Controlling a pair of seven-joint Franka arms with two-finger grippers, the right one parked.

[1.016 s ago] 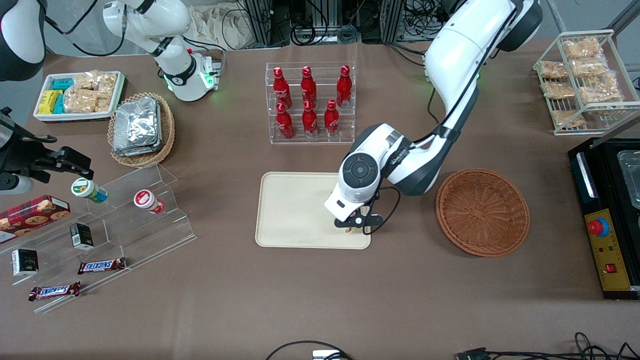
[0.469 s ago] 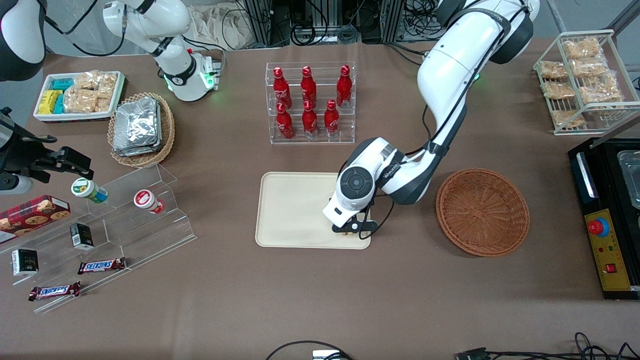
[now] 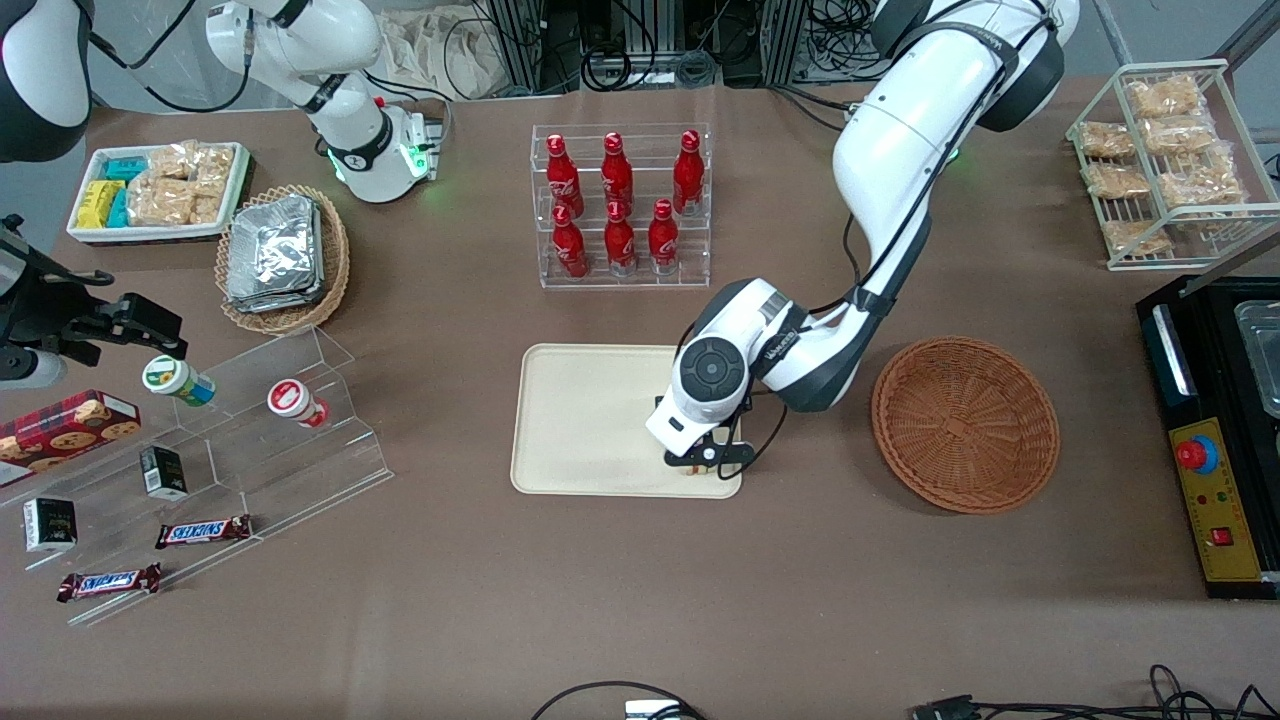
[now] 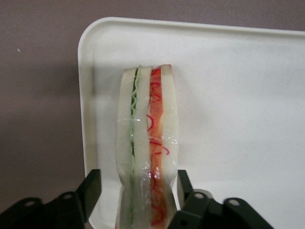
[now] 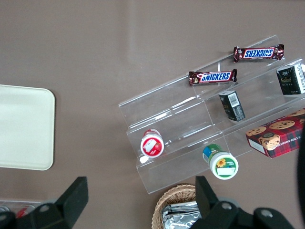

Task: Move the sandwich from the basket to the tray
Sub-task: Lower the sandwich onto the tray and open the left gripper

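While the sandwich (image 4: 147, 152) rests on the tray (image 4: 238, 95), the hand (image 4: 136, 193) straddles it, slightly open.

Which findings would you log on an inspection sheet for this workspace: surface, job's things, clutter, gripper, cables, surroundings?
Surface: brown table.
Job's things: sandwich standing on the tray near its corner; basket has nothing in it.
Clutter: red bottles, foil packets, Snickers bars.
Gripper: left gripper low over the tray, fingers apart beside the sandwich.
Cables: loose leads at the table edge.
Surroundings: control box.
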